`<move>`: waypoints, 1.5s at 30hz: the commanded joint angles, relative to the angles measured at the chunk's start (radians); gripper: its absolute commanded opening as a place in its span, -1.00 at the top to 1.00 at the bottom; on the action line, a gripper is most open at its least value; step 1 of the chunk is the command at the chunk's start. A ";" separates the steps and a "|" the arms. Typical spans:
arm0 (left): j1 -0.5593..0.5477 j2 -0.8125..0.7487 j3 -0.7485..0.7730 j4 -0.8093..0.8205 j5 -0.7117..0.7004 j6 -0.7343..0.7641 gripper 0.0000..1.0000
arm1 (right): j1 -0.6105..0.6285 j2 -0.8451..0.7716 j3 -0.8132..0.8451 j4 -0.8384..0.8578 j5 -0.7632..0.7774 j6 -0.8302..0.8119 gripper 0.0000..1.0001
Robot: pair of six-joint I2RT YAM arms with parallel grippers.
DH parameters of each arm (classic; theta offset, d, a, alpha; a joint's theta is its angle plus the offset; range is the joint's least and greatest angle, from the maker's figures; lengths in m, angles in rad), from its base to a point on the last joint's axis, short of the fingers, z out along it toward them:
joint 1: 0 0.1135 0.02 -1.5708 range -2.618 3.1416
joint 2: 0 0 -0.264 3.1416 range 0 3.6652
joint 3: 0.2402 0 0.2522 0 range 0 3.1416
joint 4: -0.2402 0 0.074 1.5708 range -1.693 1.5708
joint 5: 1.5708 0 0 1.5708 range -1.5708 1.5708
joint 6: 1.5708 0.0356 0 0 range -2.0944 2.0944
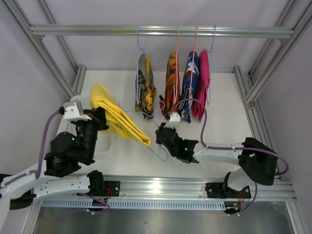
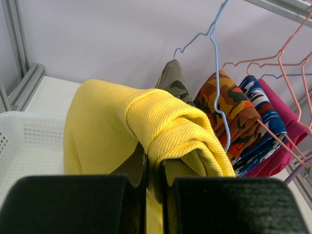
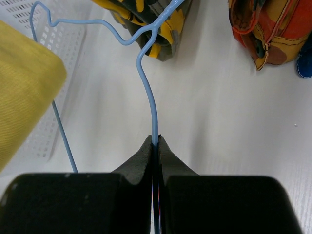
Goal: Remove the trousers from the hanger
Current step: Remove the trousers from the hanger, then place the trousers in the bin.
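My left gripper (image 1: 100,116) is shut on the plain yellow trousers (image 1: 119,122), pinching a thick fold of them (image 2: 168,126) between its fingers (image 2: 155,168). Their free end hangs toward the blue wire hanger (image 1: 160,153). My right gripper (image 1: 162,136) is shut on that hanger's wire (image 3: 148,92), with the jaws closed tight round it (image 3: 155,140). The hanger is off the rail. The camouflage (image 1: 145,87), orange (image 1: 172,84), blue-red-white (image 1: 190,80) and magenta (image 1: 203,83) trousers hang on their own hangers from the rail (image 1: 97,30).
A white perforated basket (image 2: 29,146) sits on the table under the yellow trousers, also seen in the right wrist view (image 3: 73,44). Aluminium frame posts stand at both sides (image 1: 253,92). The hanging garments are close behind my right gripper.
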 commanded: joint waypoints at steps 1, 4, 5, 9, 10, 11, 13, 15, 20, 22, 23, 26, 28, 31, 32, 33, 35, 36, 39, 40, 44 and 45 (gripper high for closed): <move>0.013 -0.065 0.072 0.090 0.014 0.043 0.99 | -0.018 0.020 -0.002 0.053 0.012 0.044 1.00; 0.013 -0.101 0.086 0.049 0.019 0.044 0.99 | -0.031 0.032 -0.036 0.065 0.012 0.058 1.00; 0.014 -0.115 0.089 0.041 0.016 0.043 0.99 | -0.036 0.035 -0.039 0.065 0.017 0.059 1.00; 0.016 -0.135 0.092 0.032 -0.012 0.118 0.99 | -0.044 0.051 -0.053 0.061 0.023 0.064 1.00; 0.016 -0.140 0.093 0.021 -0.029 0.133 0.99 | -0.044 0.049 -0.064 0.060 0.022 0.065 1.00; 0.017 -0.144 0.093 0.009 -0.039 0.138 0.99 | -0.045 0.046 -0.068 0.062 0.023 0.067 1.00; 0.022 -0.161 0.092 -0.033 -0.072 0.132 0.99 | -0.050 0.038 -0.090 0.062 0.025 0.068 1.00; 0.027 -0.175 0.083 -0.059 -0.093 0.119 0.99 | -0.051 0.026 -0.104 0.062 0.026 0.068 1.00; 0.054 -0.216 0.072 -0.207 -0.150 0.056 0.99 | -0.051 -0.017 -0.165 0.059 0.038 0.071 1.00; 0.059 -0.224 0.084 -0.276 -0.168 -0.026 0.99 | -0.054 -0.044 -0.185 0.056 0.045 0.073 1.00; 0.059 -0.226 0.087 -0.351 -0.188 -0.052 0.99 | -0.056 -0.052 -0.202 0.054 0.046 0.073 1.00; 0.059 -0.224 0.109 -0.489 -0.220 -0.189 0.99 | -0.057 -0.087 -0.222 0.047 0.051 0.074 1.00; 0.059 -0.217 0.130 -0.646 -0.253 -0.307 0.99 | -0.059 -0.110 -0.240 0.042 0.055 0.073 1.00; 0.059 -0.210 0.139 -0.784 -0.279 -0.404 0.99 | -0.062 -0.133 -0.263 0.036 0.060 0.073 1.00; 0.059 -0.213 0.133 -0.794 -0.282 -0.408 0.99 | -0.064 -0.139 -0.268 0.034 0.060 0.073 1.00; 0.059 -0.226 0.129 -0.794 -0.291 -0.405 0.99 | -0.064 -0.144 -0.274 0.034 0.061 0.076 1.00; 0.059 -0.239 0.107 -0.789 -0.300 -0.398 0.99 | -0.064 -0.158 -0.291 0.036 0.063 0.077 1.00; 0.059 -0.253 0.101 -0.781 -0.308 -0.378 0.99 | -0.065 -0.161 -0.295 0.036 0.061 0.079 1.00; 0.057 -0.278 0.070 -0.735 -0.326 -0.324 0.99 | -0.068 -0.170 -0.317 0.041 0.063 0.085 1.00; 0.059 -0.284 0.066 -0.738 -0.328 -0.324 0.99 | -0.068 -0.175 -0.328 0.044 0.063 0.087 1.00; 0.059 -0.312 0.014 -0.738 -0.328 -0.324 0.99 | -0.071 -0.181 -0.345 0.054 0.060 0.091 1.00; 0.059 -0.318 0.009 -0.738 -0.328 -0.324 0.99 | -0.070 -0.181 -0.346 0.056 0.057 0.093 1.00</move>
